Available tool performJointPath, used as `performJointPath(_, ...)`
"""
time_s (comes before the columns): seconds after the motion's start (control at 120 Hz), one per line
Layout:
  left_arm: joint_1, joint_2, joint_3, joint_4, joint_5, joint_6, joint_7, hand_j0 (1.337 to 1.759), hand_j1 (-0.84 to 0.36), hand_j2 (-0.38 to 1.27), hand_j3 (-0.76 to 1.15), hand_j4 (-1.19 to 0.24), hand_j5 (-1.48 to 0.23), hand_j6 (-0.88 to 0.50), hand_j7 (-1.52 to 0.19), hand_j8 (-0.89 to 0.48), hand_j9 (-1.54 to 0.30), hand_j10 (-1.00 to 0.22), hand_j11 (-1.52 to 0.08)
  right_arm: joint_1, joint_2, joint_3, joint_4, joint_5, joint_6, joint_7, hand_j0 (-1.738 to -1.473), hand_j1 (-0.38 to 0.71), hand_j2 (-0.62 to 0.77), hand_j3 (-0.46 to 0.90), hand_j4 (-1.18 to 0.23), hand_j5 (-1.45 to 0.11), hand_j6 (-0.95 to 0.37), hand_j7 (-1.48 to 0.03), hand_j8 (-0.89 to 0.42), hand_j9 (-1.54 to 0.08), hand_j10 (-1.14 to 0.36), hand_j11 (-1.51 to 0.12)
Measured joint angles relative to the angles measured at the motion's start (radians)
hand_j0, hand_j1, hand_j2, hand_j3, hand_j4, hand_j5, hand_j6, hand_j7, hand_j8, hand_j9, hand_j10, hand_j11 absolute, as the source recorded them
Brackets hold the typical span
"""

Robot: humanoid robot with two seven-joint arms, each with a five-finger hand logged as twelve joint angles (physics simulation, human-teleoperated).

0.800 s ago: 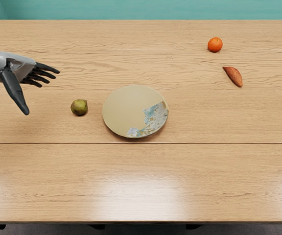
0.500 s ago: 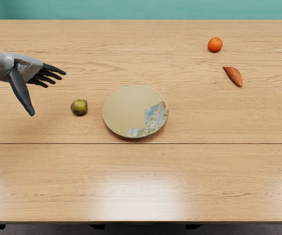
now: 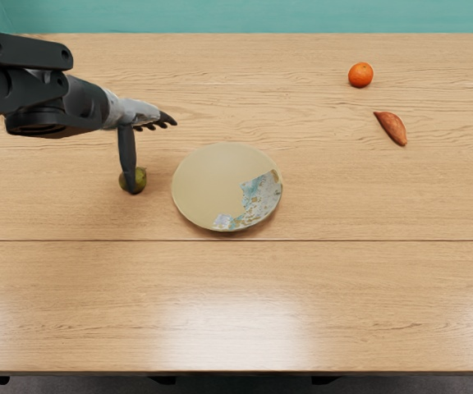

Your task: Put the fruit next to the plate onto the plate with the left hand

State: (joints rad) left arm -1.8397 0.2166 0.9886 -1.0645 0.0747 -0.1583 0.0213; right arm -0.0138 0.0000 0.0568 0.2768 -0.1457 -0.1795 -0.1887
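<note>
In the head view, your left hand (image 3: 135, 115) has travelled right from the table's left edge and now sits over the fruit (image 3: 141, 179), with the dark forearm filling the far-left corner. The fingers (image 3: 161, 121) are stretched out flat toward the right and the thumb (image 3: 127, 160) hangs straight down, so the hand is wide open and holds nothing. The thumb's tip overlaps the fruit in the picture. You cannot tell from here whether it touches the fruit or only passes in front of it.

The fruit lies where it lay in the earlier frames, on the table (image 3: 236, 295) just left of the plate (image 3: 212, 176) and not on it. The plate has not shifted either. So the reach looks nearly finished, while the grasp and the carry are still ahead. I judge that the fingers must come down around the fruit next.

The right arm does not show.
</note>
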Motion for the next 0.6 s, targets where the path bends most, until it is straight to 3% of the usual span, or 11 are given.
performJointPath(0.208, 0.055, -0.017, 0.109, 0.0, -0.022, 0.154, 0.002, 1.658, 0.32, 0.01, 0.0, -0.03, -0.03, -0.03, -0.03, -0.03, -0.03, -0.03, -0.03, 0.0, 0.0, 0.0, 0.0, 0.0, 0.0, 0.0, -1.658, -0.35, 0.0, 0.0, 0.0, 0.0, 0.0, 0.0, 0.0, 0.0, 0.0, 0.0)
performJointPath(0.6, 0.123, -0.084, 0.123, -0.001, -0.027, 0.266, 0.002, 1.658, 0.31, 0.01, 0.0, -0.03, -0.04, -0.03, -0.04, -0.03, -0.04, -0.03, -0.04, 0.0, 0.0, 0.0, 0.0, 0.0, 0.0, 0.0, -1.658, -0.35, 0.0, 0.0, 0.0, 0.0, 0.0, 0.0, 0.0, 0.0, 0.0, 0.0)
